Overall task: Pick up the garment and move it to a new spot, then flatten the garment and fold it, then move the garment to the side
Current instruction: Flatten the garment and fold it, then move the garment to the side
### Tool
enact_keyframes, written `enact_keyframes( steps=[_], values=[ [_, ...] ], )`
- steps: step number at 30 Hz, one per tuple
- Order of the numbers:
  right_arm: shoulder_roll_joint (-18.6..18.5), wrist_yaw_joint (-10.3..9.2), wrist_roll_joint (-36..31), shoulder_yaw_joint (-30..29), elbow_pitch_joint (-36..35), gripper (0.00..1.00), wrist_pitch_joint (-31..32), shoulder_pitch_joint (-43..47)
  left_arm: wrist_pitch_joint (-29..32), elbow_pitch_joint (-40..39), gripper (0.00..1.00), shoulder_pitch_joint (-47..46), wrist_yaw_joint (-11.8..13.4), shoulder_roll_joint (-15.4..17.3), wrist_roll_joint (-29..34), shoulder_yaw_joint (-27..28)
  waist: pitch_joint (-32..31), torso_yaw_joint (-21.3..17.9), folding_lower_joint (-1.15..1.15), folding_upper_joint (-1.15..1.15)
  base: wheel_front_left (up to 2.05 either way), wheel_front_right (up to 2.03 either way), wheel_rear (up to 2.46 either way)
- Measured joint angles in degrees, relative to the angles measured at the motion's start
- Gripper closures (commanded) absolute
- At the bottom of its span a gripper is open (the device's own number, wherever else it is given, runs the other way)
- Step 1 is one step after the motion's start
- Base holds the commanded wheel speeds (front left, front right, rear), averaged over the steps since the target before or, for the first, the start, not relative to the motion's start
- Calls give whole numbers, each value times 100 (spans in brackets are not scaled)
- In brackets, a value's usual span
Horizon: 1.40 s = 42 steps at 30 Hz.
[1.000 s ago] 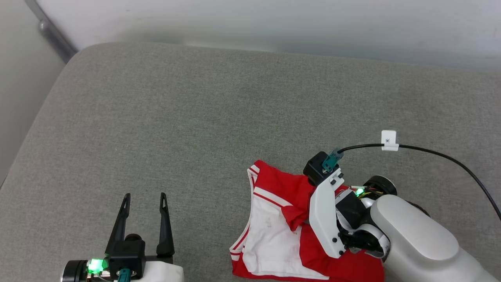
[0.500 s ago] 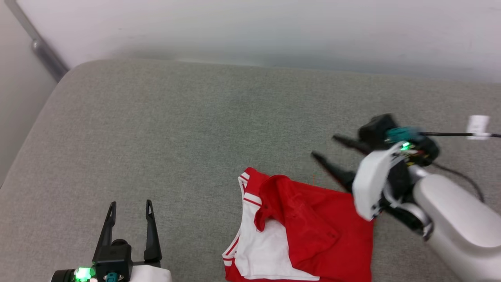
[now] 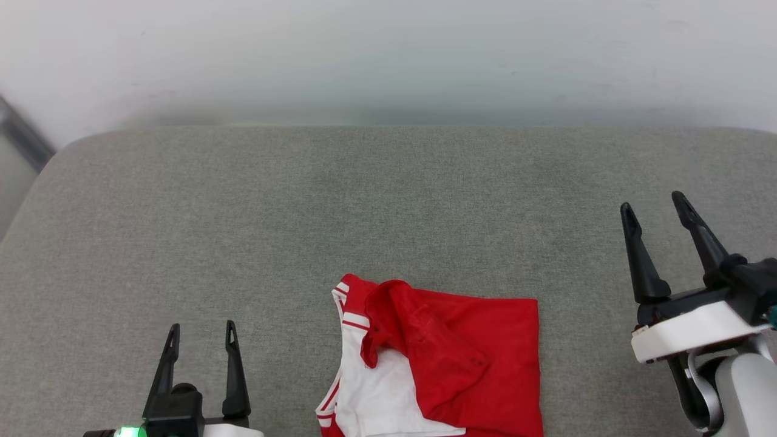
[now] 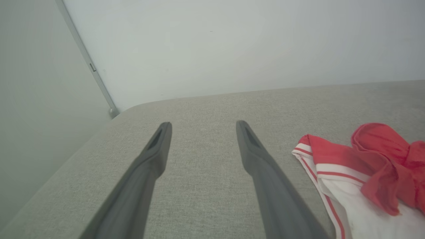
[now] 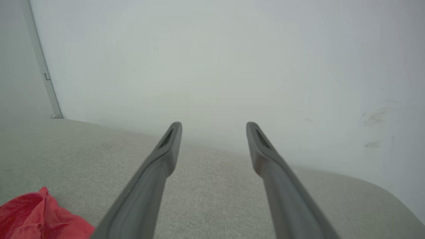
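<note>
The red jersey T-shirt with white sleeves and red-and-white striped trim [image 3: 467, 358] is lying rumpled on the grey woven-fabric cushion [image 3: 303, 200], between the 2 hands and touching neither. It is resting to the right of the left hand [image 3: 203, 326], near it but apart, with the striped sleeve edge facing that hand and a red flap draping over the white cloth. The left hand's 2 long dark fingers are standing spread, with nothing between them. The shirt is lying to the left of the right hand [image 3: 652, 203] and nearer the robot than its fingertips. That hand's fingers are also gaping wide and empty, pointing toward the pale wall [image 3: 388, 54] beyond the cushion's far edge.
</note>
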Motion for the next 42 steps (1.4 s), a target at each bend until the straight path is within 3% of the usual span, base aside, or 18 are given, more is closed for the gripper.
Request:
enact_keyframes(
  steps=[5,12,22,29,32,36,39,42],
  values=[
    [560,0,-326,-550,-887,0,-15,794,-5,-27,0,7,-48,-12,1,-2,-17,-29,0,0,0,0,0],
    [992,0,-446,-794,-1347,0,-16,1688,-5,-37,0,124,-99,-7,2,-4,-103,5,0,0,0,0,0],
    [1168,0,-471,-940,-1434,0,-16,2398,-7,-69,0,309,-256,2,-1,-97,-263,90,0,0,0,0,0],
    [1169,0,-477,-969,-1523,0,-16,2230,-7,-75,0,346,-285,-22,-5,-81,-268,112,0,0,0,0,0],
    [864,0,-469,-929,-1638,0,-16,1686,-7,-70,0,341,-286,-37,-5,-77,-248,123,0,0,0,0,0],
    [192,0,-179,-520,-1492,0,190,949,-7,-58,0,319,-300,-46,-4,-74,-222,132,0,0,0,0,0],
    [-405,1,304,13,-1402,0,1249,394,-7,-56,0,279,-301,-64,-5,-62,-190,148,0,0,0,0,0],
    [-875,1,1152,543,-1285,0,2941,136,-7,-58,0,264,-310,-81,-5,-67,-158,161,0,0,0,0,0]
  ],
)
